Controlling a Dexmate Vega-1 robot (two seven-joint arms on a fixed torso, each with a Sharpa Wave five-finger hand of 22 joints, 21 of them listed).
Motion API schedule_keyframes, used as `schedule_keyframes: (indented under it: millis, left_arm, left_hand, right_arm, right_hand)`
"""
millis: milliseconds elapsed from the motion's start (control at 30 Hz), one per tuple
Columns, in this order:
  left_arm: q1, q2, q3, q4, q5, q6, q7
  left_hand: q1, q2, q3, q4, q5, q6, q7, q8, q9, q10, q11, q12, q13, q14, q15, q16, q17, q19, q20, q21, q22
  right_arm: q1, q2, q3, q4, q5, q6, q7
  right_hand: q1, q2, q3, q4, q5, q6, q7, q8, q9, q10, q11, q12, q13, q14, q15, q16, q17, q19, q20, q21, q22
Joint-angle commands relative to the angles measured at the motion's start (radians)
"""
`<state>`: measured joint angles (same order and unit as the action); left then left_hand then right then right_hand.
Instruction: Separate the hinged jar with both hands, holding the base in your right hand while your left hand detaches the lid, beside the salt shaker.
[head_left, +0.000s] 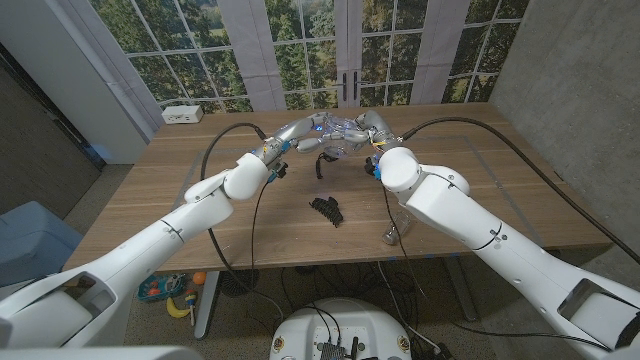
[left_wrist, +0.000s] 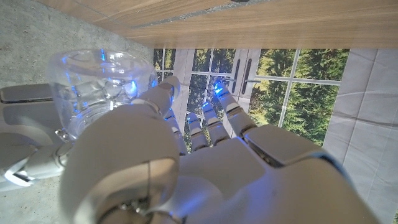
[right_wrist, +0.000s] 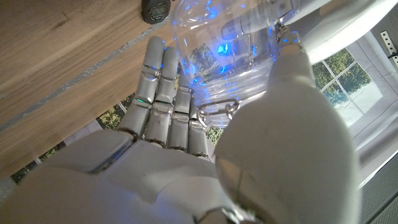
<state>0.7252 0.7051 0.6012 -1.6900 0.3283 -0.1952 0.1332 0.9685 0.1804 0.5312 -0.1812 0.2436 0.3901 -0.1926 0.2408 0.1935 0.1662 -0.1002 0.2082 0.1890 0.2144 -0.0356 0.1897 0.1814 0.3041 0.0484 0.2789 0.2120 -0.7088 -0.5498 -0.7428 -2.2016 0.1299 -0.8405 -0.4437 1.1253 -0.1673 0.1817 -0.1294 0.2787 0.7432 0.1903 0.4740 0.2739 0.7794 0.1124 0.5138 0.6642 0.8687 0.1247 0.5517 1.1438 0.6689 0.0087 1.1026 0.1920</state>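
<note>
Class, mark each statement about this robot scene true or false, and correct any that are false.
1. Both hands hold a clear glass jar above the table. True.
2. The jar is opaque red plastic. False: it is transparent.
3. A small black object lies on the table nearer the robot than the jar. True.
4. The left hand rests on the table away from the jar. False: it is raised at the jar, opposite the right hand.
</note>
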Motion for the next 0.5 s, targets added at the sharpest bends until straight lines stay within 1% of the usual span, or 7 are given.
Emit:
schedule_keyframes:
  millis: [33, 167, 267, 300, 400, 433, 500]
  left_arm:
    - [0.003, 0.028, 0.002, -0.071, 0.113, 0.048, 0.014]
    - [-0.001, 0.051, 0.009, -0.105, 0.188, 0.077, 0.009]
    - [-0.005, 0.067, 0.013, -0.128, 0.239, 0.102, -0.003]
    - [-0.008, 0.072, 0.014, -0.134, 0.25, 0.108, -0.013]
    - [-0.012, 0.085, 0.018, -0.147, 0.279, 0.118, -0.032]
    - [-0.014, 0.091, 0.019, -0.152, 0.287, 0.122, -0.043]
    - [-0.014, 0.099, 0.02, -0.159, 0.305, 0.131, -0.054]
  left_hand:
    - [0.038, 0.02, 0.025, 0.001, -0.011, 0.057, -0.031, 0.011, 0.001, 0.021, -0.01, 0.011, 0.007, 0.007, -0.053, 0.009, 0.005, 0.004, 0.003, 0.011, 0.004]
    - [0.053, 0.021, 0.033, 0.0, -0.015, 0.063, -0.031, 0.01, 0.0, 0.024, -0.012, 0.012, 0.007, 0.008, -0.056, 0.01, 0.006, 0.004, 0.003, 0.013, 0.005]
    - [0.07, 0.025, 0.043, 0.002, -0.019, 0.075, -0.031, 0.01, 0.0, 0.033, -0.018, 0.015, 0.008, 0.008, -0.059, 0.011, 0.008, 0.003, 0.002, 0.016, 0.006]
    - [0.083, 0.032, 0.054, 0.005, -0.02, 0.083, -0.031, 0.01, -0.001, 0.039, -0.023, 0.017, 0.009, 0.01, -0.062, 0.013, 0.011, 0.002, 0.001, 0.018, 0.007]
    - [0.118, 0.043, 0.091, 0.026, -0.022, 0.112, -0.031, 0.012, 0.0, 0.052, -0.032, 0.02, 0.01, 0.012, -0.073, 0.021, 0.023, -0.002, -0.002, 0.026, 0.013]
    - [0.13, 0.045, 0.11, 0.043, -0.022, 0.129, -0.031, 0.013, 0.001, 0.06, -0.034, 0.023, 0.012, 0.011, -0.074, 0.026, 0.032, -0.003, -0.004, 0.032, 0.016]
    - [0.138, 0.046, 0.125, 0.055, -0.021, 0.142, -0.03, 0.015, 0.002, 0.065, -0.041, 0.024, 0.012, 0.011, -0.077, 0.029, 0.037, -0.004, -0.006, 0.036, 0.019]
  right_arm:
    - [0.069, 0.0, -0.027, 0.009, -0.008, -0.132, 0.05]
    - [0.101, -0.005, -0.039, 0.003, -0.005, -0.197, 0.063]
    - [0.112, -0.007, -0.043, 0.002, -0.006, -0.217, 0.059]
    - [0.115, -0.006, -0.048, 0.003, -0.012, -0.225, 0.051]
    - [0.121, -0.009, -0.051, 0.003, -0.012, -0.23, 0.049]
    - [0.124, -0.009, -0.054, 0.004, -0.016, -0.232, 0.045]
    - [0.127, -0.01, -0.057, 0.004, -0.019, -0.236, 0.041]
  right_hand:
    - [0.262, 0.248, 0.207, -0.042, 0.002, 0.183, -0.171, 0.006, 0.001, 0.187, -0.18, -0.004, 0.002, 0.249, -0.354, 0.0, 0.011, -0.078, -0.159, 0.009, 0.0]
    - [0.263, 0.246, 0.208, -0.043, 0.004, 0.182, -0.169, 0.005, 0.0, 0.187, -0.176, -0.006, 0.008, 0.25, -0.353, -0.001, 0.017, -0.082, -0.159, 0.015, -0.002]
    - [0.264, 0.245, 0.21, -0.044, 0.005, 0.185, -0.167, 0.005, 0.0, 0.188, -0.173, -0.006, 0.012, 0.25, -0.353, -0.002, 0.021, -0.084, -0.159, 0.019, -0.003]
    - [0.265, 0.244, 0.21, -0.044, 0.006, 0.187, -0.164, 0.005, -0.001, 0.189, -0.171, -0.007, 0.012, 0.249, -0.353, -0.003, 0.022, -0.085, -0.159, 0.02, -0.003]
    - [0.266, 0.243, 0.211, -0.045, 0.007, 0.189, -0.166, 0.005, -0.001, 0.193, -0.167, -0.008, 0.012, 0.25, -0.353, -0.003, 0.025, -0.088, -0.16, 0.023, -0.004]
    - [0.266, 0.243, 0.211, -0.045, 0.007, 0.189, -0.165, 0.005, -0.001, 0.191, -0.166, -0.009, 0.014, 0.25, -0.353, -0.003, 0.026, -0.087, -0.16, 0.025, -0.004]
    - [0.266, 0.243, 0.212, -0.044, 0.009, 0.19, -0.165, 0.005, -0.001, 0.192, -0.167, -0.01, 0.016, 0.251, -0.353, -0.003, 0.029, -0.089, -0.16, 0.027, -0.005]
